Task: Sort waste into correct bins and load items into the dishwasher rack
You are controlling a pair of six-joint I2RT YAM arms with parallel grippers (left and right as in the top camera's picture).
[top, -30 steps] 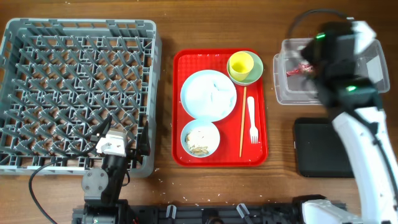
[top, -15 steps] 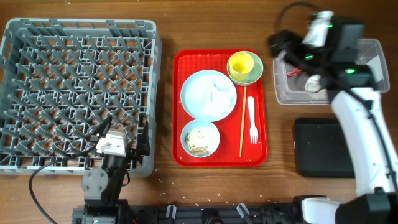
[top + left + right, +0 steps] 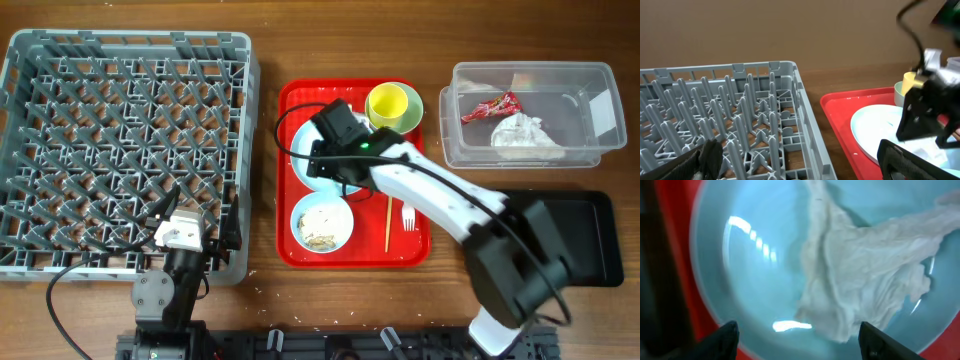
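My right gripper [image 3: 330,150] hangs open just above the pale blue plate [image 3: 755,265] on the red serving tray. A crumpled white napkin [image 3: 865,275] lies on the plate, between and ahead of the open fingertips [image 3: 722,340]. The clear tub [image 3: 590,100] holds the red wrapper [image 3: 490,107] and another crumpled napkin [image 3: 522,132]. The whitish bowl [image 3: 322,222] with food scraps sits at the tray's front. The yellow cup [image 3: 388,101] stands in the green bowl [image 3: 410,118]. My left gripper [image 3: 805,165] is open over the rack's [image 3: 120,150] near right corner.
The red serving tray [image 3: 360,248] also carries the white fork [image 3: 407,215] and the chopsticks [image 3: 388,225], right beside my right arm. The black tray [image 3: 590,240] lies at the front right, partly under that arm. Bare wood separates rack and tray.
My right arm swung left from the clear tub to the plate. A napkin now lies in the tub beside the wrapper, and the right jaws have opened. The left arm stayed put.
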